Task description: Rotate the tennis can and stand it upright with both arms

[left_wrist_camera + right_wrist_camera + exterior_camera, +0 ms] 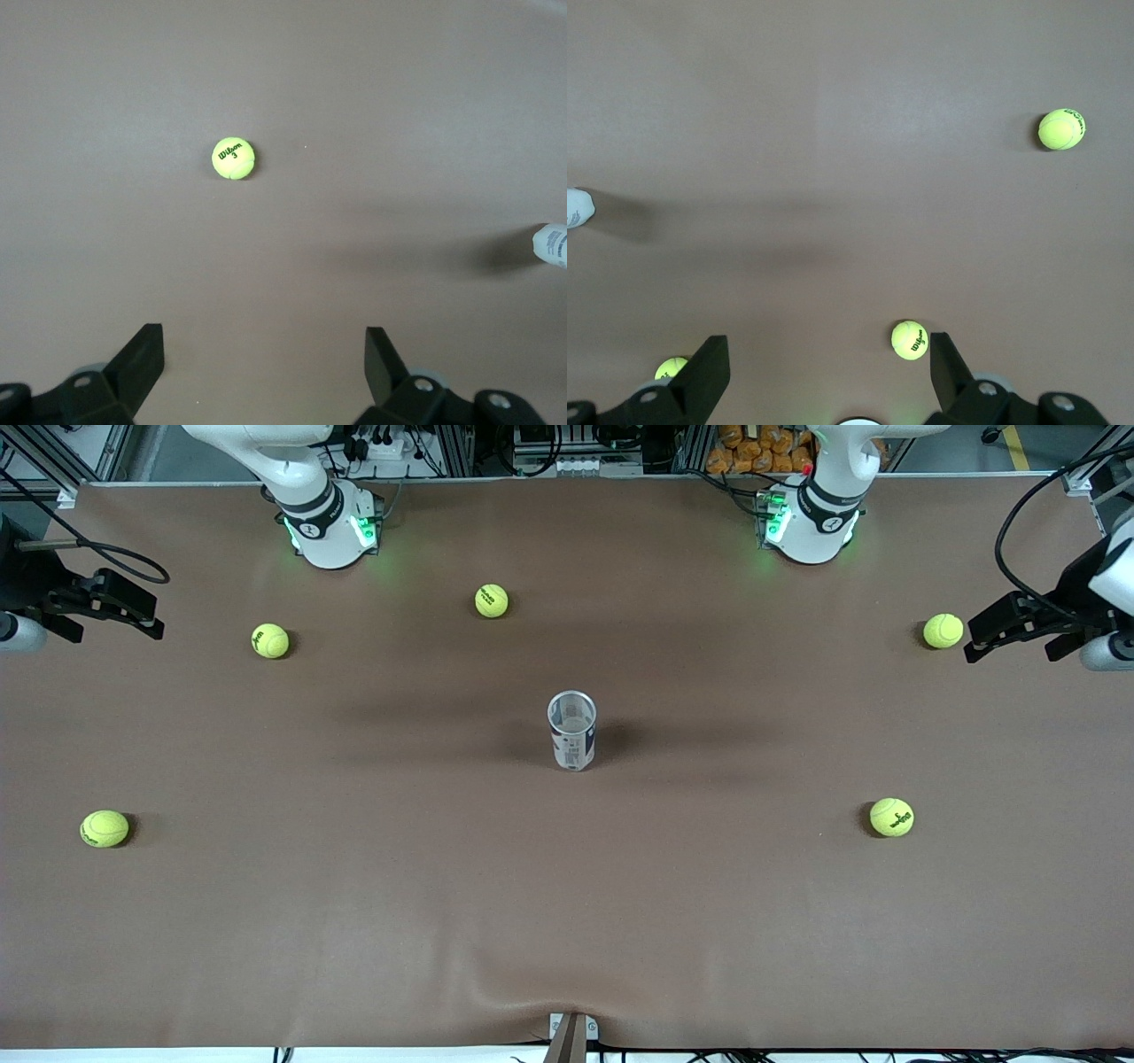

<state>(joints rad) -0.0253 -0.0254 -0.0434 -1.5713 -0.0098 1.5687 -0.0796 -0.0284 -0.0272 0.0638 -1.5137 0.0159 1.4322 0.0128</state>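
The tennis can (572,735) stands upright in the middle of the table, its open mouth with the silvery rim facing up and a dark band around its white body. Only a sliver of the tennis can (551,245) shows at the edge of the left wrist view, and a similar sliver of the tennis can (578,207) in the right wrist view. My left gripper (974,640) hangs open and empty over the left arm's end of the table (709,921). My right gripper (158,622) hangs open and empty over the right arm's end. Both are well away from the can. Each wrist view shows wide-apart jaws: left gripper (263,341), right gripper (828,345).
Several yellow-green tennis balls lie scattered: one (943,631) beside the left gripper, one (891,817) nearer the front camera, two (492,600) (270,640) near the right arm's base, one (104,828) at the right arm's end. The brown cloth wrinkles at the front edge (532,1001).
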